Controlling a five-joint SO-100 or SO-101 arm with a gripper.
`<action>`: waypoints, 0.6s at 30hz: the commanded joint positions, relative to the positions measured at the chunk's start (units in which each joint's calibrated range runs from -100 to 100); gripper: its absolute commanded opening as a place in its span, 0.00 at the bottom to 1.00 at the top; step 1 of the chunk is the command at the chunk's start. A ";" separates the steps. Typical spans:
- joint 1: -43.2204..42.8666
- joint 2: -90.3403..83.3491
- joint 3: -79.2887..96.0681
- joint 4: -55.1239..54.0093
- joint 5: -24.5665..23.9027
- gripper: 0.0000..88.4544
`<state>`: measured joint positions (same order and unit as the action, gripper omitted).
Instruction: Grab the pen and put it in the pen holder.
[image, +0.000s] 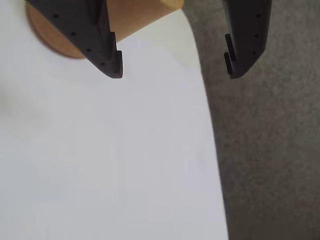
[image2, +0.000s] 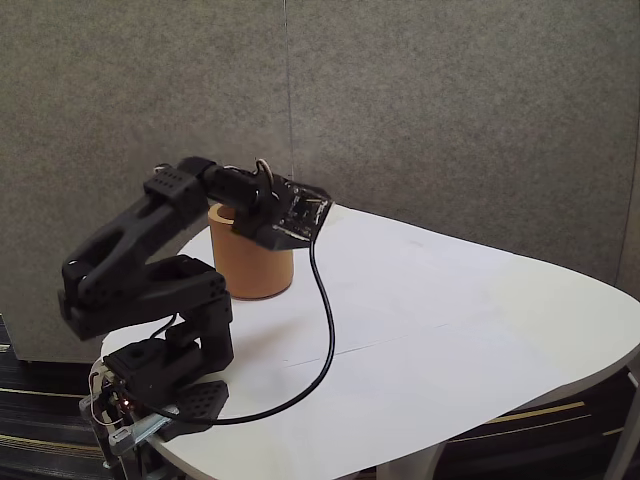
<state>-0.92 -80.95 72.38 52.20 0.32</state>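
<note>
White laminate fills most of both views: the curved table (image2: 470, 330) runs from lower left to right edge in the fixed view, and in the wrist view its rounded edge sweeps down the right side against the grey fabric partition (image: 270, 150). Behind the table in the fixed view stands a grey fabric partition (image2: 450, 100).

The black arm (image2: 150, 270) sits folded at the lower left of the fixed view, its base at the table's near corner, a black cable (image2: 325, 330) looping from the wrist down across the tabletop to the base.

The orange-brown pen holder (image2: 250, 262) stands upright on the table at centre left of the fixed view, just behind the arm, with the wrist section crossing over its rim. In the wrist view the same cup (image: 135, 20) shows at the upper left, partly hidden behind the left finger.

The gripper (image: 175, 67) hangs at the top of the wrist view with its jaws spread wide apart, nothing between them; the two dark fingertips (image: 114, 67) hover above the bare white surface and the table edge, touching neither.

The pen cannot be made out in either view.
</note>
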 joint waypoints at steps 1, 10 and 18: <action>3.11 -4.17 6.77 0.42 -0.55 0.33; 3.04 -13.68 18.68 0.34 -0.55 0.33; 3.04 -13.68 21.21 0.51 -0.61 0.33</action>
<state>1.80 -94.33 93.77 52.46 -0.12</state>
